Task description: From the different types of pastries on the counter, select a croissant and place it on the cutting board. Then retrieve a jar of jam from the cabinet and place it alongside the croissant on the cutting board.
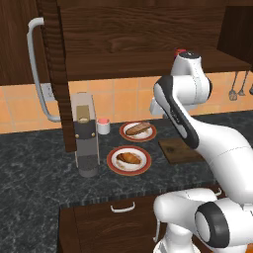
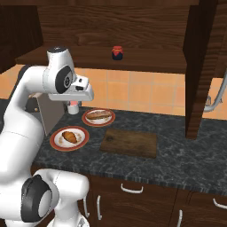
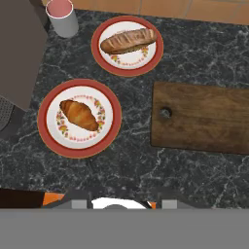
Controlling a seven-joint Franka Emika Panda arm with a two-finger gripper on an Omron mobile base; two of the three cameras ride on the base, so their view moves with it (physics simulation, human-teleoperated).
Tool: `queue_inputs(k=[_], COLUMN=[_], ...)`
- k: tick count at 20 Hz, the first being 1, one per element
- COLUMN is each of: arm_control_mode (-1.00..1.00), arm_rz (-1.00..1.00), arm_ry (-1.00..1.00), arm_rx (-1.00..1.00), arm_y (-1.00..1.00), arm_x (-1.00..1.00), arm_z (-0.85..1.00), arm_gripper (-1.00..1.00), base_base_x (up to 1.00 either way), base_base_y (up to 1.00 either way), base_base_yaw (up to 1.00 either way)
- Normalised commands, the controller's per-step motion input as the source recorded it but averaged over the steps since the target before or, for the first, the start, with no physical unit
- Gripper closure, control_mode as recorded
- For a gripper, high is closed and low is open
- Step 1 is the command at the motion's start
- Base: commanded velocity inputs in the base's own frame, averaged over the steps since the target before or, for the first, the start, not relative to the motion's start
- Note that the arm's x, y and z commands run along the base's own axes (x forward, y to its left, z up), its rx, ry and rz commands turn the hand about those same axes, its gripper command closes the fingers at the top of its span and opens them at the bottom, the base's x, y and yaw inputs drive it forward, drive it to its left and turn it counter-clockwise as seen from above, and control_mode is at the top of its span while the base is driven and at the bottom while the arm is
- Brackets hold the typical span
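Croissant (image 3: 79,115) plated, unobstructed | cutting board (image 3: 204,117) right edge cropped

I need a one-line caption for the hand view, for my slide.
Croissant and baguette on separate red-rimmed plates, beside a bare wooden cutting board on the dark counter.

Both base views look forward and down from behind the arm, sharing the counter (image 1: 44,163). The hand view looks straight down, closer, over the same cutting board (image 3: 204,116).
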Motion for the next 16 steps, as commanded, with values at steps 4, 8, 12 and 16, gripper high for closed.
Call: queue_inputs(k=[4, 8, 12, 16], arm_control_mode=[-1.00, -1.00, -1.00, -1.00], arm_rz=[0.00, 0.01, 0.08, 0.12], arm_ry=[0.00, 0.01, 0.04, 0.05], arm_rx=[-0.01, -0.01, 0.00, 0.00], arm_y=[0.00, 0.27, 0.56, 0.31], arm_x=[0.00, 0.00, 0.03, 0.17], arm_z=[-0.08, -0.34, -0.46, -0.39], arm_gripper=[-1.00, -1.00, -1.00, -1.00], base_base_x=[0.00, 0.00, 0.00, 0.00], base_base_y=[0.00, 0.00, 0.00, 0.00], base_base_yaw=[0.00, 0.00, 0.00, 0.00])
